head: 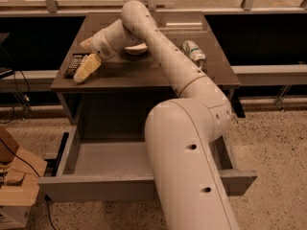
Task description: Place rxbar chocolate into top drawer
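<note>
While the gripper (pixel 82 60) hangs with fingers spread at the table's (pixel 144 78) left edge, the rxbar chocolate (pixel 72 64) lies beside it. The can (pixel 193 51) lies right. The arm (pixel 184 176) overlaps the open top drawer (pixel 103 158).

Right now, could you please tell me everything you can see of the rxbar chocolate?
The rxbar chocolate is a thin dark-wrapped bar with pale lettering, lying flat near the left edge of the table. The gripper hangs beside it, over its right side; contact cannot be told. It is not yet in the top drawer.
</note>
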{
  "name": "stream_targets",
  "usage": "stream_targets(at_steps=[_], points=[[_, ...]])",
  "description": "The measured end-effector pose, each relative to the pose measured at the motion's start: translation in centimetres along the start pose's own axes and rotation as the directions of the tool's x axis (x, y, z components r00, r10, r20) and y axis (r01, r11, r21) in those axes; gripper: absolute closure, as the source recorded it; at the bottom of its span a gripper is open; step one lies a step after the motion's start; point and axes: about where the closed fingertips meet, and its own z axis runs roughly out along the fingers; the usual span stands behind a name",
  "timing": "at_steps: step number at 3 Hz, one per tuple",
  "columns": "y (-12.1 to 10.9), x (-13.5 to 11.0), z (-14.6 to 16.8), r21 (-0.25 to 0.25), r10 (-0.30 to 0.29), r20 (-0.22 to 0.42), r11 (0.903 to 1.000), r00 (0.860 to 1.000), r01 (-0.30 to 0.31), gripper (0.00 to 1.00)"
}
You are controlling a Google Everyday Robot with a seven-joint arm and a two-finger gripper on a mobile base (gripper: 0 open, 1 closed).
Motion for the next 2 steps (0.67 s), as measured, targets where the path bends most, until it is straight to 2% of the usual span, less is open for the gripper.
stream_targets(at_steps=[2], points=[[-0.63, 1.66, 0.36, 0.002, 0.067, -0.015, 0.9977, 0.998, -0.067, 0.41]])
